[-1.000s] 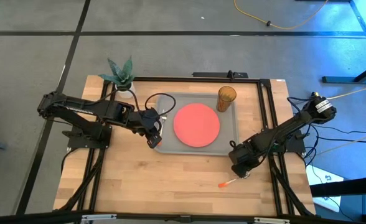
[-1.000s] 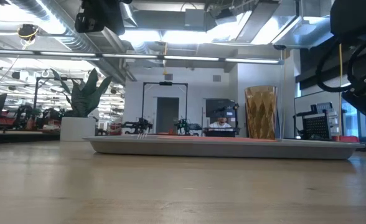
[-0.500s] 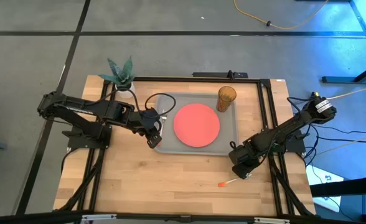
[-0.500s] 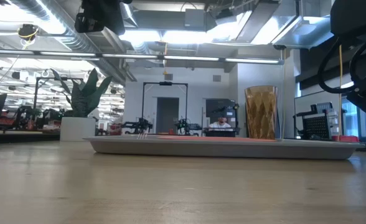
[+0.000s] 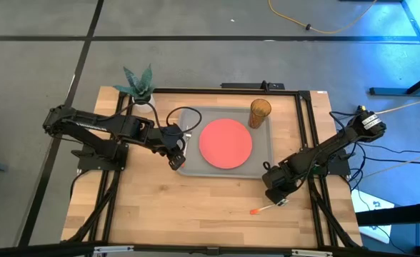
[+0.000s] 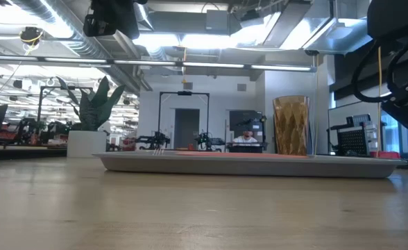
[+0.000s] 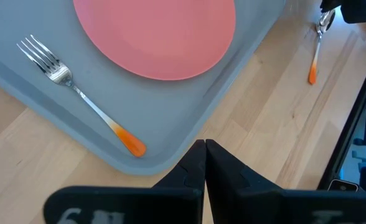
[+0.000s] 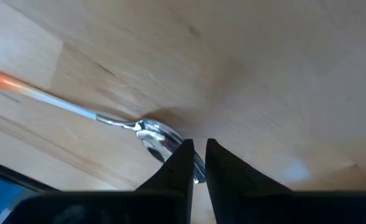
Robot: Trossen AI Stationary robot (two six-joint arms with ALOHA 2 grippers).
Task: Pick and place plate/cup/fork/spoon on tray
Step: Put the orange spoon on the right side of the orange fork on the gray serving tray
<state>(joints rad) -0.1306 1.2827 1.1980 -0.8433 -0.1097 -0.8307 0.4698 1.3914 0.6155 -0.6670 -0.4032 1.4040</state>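
We see the spoon (image 5: pixel 265 208) flat on the worktop (image 5: pixel 196 214) beside the tray (image 5: pixel 263 160); right end effector (image 8: pixel 195 163) slightly open at its thin, stiff, slippery bowl, left end effector (image 7: pixel 204 163) together.

My wooden table (image 5: pixel 196 214) stands on a grey floor (image 5: pixel 196 50) crossed by dark seams, with a yellow cable (image 5: pixel 317 28) looping at the far right. A potted plant (image 5: pixel 140 87) sits at the table's far left corner. Looking level across the tabletop, I see a bright hall: ceiling lights (image 6: pixel 211 42), silver ducts (image 6: pixel 58 35), a dark doorway (image 6: pixel 184 128) far off, and cluttered benches (image 6: pixel 23 132) at left.
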